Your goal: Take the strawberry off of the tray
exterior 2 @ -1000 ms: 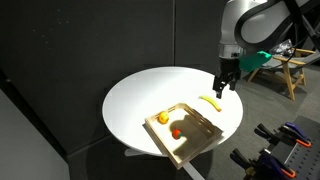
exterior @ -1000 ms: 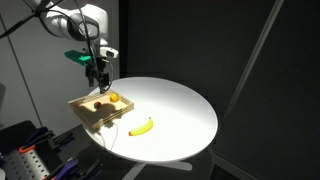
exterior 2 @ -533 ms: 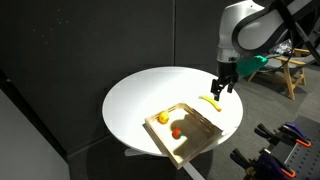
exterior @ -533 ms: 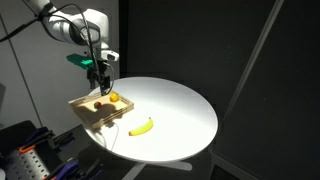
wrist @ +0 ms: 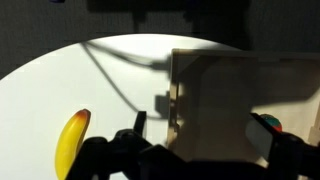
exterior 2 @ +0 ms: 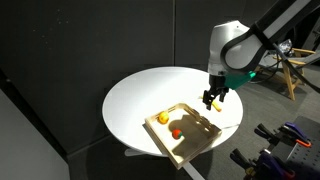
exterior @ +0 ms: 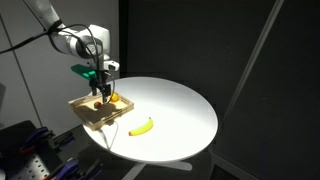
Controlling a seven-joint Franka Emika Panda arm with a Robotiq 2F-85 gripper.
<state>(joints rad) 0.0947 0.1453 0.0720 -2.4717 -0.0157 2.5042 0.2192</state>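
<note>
Three fruits and one tray (exterior 2: 195, 130) share a round white table (exterior 2: 140, 95), with the arm's gripper (exterior 2: 211, 99) above them.

In an exterior view the light-wood tray sits at the near right of the tabletop, one corner reaching the table's rim. The strawberry (exterior 2: 176, 132) — a small red spot — lies on the tray's floor at about mid-tray, apart from the gripper. A rounder orange fruit (exterior 2: 162, 118) rests by the tray's left corner, near the strawberry but not touching it. The gripper hangs over the tray's far right corner.

In an exterior view from another side, the tray (exterior: 92, 112) is at the table's left edge. The gripper (exterior: 103, 93) stands over it, just left of the orange fruit (exterior: 115, 98). The banana (exterior: 141, 126) lies on the bare table, just right of the tray and nearer. The strawberry can be made out here.

In the wrist view the two dark fingers (wrist: 130, 142) are spread wide and pinch nothing — the tray (wrist: 230, 85) shows between them. The banana (wrist: 70, 145) lies to the left, off the tray. Lettering on the arm is too small to read.
</note>
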